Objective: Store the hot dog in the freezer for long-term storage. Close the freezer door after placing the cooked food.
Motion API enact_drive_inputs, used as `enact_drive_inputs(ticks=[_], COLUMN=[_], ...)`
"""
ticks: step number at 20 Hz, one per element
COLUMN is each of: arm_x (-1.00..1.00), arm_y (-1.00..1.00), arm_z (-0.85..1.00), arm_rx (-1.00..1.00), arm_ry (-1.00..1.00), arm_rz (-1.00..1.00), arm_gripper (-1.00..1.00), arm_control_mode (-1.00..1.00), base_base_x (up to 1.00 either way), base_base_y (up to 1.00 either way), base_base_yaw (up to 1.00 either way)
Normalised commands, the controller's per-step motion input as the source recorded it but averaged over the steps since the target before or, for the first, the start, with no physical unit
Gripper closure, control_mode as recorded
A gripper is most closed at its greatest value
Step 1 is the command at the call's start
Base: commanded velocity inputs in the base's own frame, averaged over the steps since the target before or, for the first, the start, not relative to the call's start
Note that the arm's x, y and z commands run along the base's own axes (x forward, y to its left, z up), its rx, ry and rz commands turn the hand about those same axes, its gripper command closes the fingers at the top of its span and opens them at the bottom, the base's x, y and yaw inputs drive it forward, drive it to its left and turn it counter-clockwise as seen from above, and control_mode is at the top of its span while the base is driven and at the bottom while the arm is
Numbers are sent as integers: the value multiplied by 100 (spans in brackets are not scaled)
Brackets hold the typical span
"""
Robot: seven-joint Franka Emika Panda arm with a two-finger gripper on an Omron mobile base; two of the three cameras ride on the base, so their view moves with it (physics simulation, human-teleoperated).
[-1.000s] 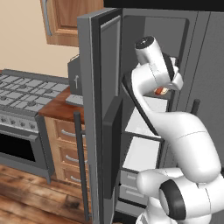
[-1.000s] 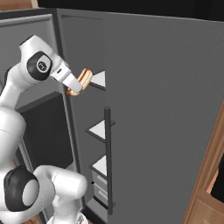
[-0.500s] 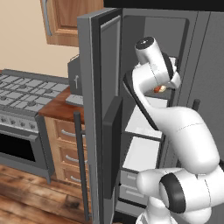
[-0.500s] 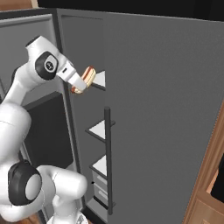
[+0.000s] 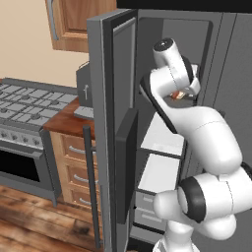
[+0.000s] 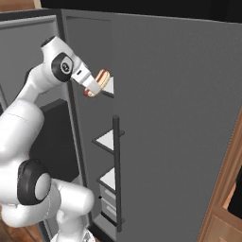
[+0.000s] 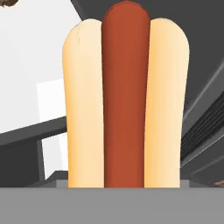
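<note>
Tool [image 6: 94, 85] clamped on hot dog [image 6: 100, 79], beside upper freezer shelf [image 6: 109, 87] edge.

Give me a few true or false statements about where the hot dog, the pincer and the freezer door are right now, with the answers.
1. The pincer holds the hot dog. True.
2. The freezer door is closed. False: it stands open.
3. The hot dog lies on a freezer shelf. False: it is held in the air, level with the top shelf.
4. The freezer has white shelves. True.
</note>
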Motion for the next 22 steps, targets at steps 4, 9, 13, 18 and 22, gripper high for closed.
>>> enact_drive_inputs(ticks=[4, 9, 13, 18, 22], arm_x=[44, 34, 37, 41, 41], arm_y=[-10, -17, -13, -12, -7], arm_z=[0, 0, 0, 0, 0], arm_rx=[2, 3, 3, 2, 0], arm_ry=[0, 0, 0, 0, 1], arm_rz=[0, 0, 0, 1, 5], arm_gripper=[100, 100, 100, 100, 100], arm_control_mode=[-100, -100, -100, -100, -100], base_base_x=[0, 0, 0, 0, 0], base_base_y=[0, 0, 0, 0, 0], base_base_yaw=[0, 0, 0, 0, 0])
